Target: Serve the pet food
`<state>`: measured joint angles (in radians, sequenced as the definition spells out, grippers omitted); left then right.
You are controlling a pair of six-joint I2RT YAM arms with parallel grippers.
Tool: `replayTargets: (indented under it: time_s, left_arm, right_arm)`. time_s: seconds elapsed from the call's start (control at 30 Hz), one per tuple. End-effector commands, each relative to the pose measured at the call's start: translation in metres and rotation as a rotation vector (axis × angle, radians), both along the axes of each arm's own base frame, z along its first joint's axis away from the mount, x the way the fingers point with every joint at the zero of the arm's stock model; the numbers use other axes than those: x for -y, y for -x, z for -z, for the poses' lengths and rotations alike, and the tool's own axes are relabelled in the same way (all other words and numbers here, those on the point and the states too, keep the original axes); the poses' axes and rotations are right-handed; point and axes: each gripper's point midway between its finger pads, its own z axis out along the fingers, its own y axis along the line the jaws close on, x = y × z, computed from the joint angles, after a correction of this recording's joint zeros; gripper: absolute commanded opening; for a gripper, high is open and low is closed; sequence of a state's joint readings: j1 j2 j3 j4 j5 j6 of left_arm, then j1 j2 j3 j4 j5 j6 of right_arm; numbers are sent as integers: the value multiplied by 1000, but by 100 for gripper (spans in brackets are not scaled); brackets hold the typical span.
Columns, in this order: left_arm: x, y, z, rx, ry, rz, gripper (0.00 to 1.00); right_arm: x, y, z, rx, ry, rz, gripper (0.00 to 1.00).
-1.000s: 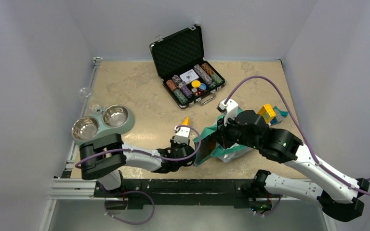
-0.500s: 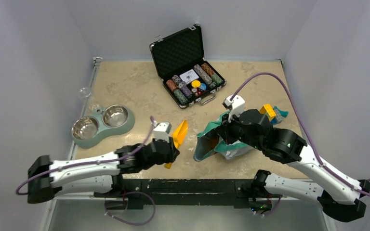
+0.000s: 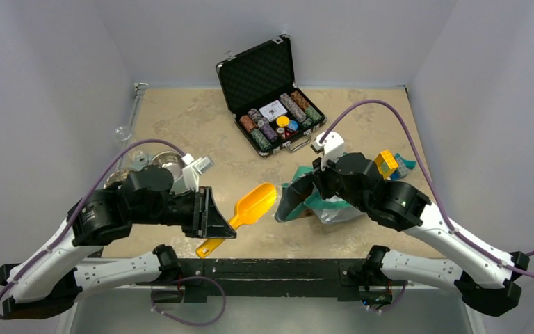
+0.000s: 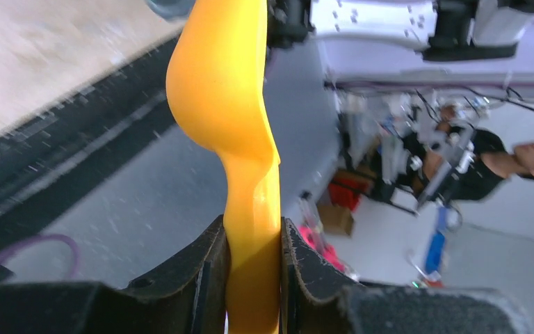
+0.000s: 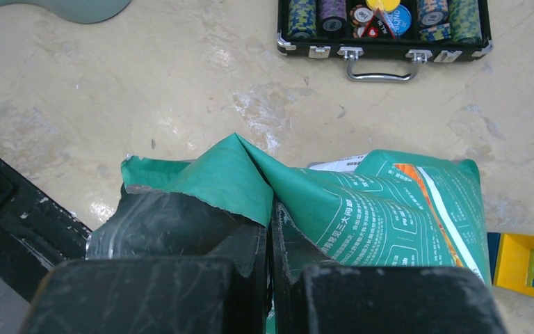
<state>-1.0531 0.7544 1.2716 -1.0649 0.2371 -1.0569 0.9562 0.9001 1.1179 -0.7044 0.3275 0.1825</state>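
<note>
My left gripper [image 3: 217, 228] is shut on the handle of an orange scoop [image 3: 252, 204], held above the table with its bowl pointing toward the pouch. In the left wrist view the scoop [image 4: 226, 90] runs up from between my pads [image 4: 254, 278]. My right gripper [image 3: 311, 185] is shut on the torn top edge of the teal-green pet food pouch [image 3: 323, 207], holding its mouth open toward the left. In the right wrist view the pouch [image 5: 389, 209] folds into the closed jaws [image 5: 271, 243]; its dark inside shows. No kibble shows in any view.
The twin steel bowls in a pale green stand [image 3: 170, 162] are mostly hidden behind my left arm; the stand's edge shows in the right wrist view [image 5: 76, 7]. An open black case of poker chips [image 3: 271, 115] stands at the back, also in the right wrist view [image 5: 382, 28]. Toy blocks [image 3: 387, 163] lie right of the pouch.
My left arm has risen and drawn back left from the pouch mouth, carrying the scoop away from it. My right gripper has kept its hold on the pouch, shifting slightly.
</note>
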Motion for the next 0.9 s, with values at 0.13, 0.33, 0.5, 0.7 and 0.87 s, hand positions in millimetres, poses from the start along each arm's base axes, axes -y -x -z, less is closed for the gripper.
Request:
replayTargets:
  time_s: [0.13, 0.33, 0.5, 0.7, 0.87]
  left_arm:
    - [46, 35, -26, -357, 132, 217, 0]
    - [64, 10, -17, -331, 8, 212, 0]
    - [59, -9, -11, -320, -54, 144, 0]
    - [40, -12, -18, -290, -72, 57, 0]
    - [62, -17, -20, -337, -41, 115, 0]
  right_arm:
    - [-7, -15, -49, 161, -74, -19, 0]
    - [-14, 0, -54, 162, -102, -116, 0]
    - [-16, 10, -56, 157, -136, -165, 0]
    - [-13, 8, -51, 164, -111, -156, 0]
    - [-17, 10, -51, 164, -112, -180, 0]
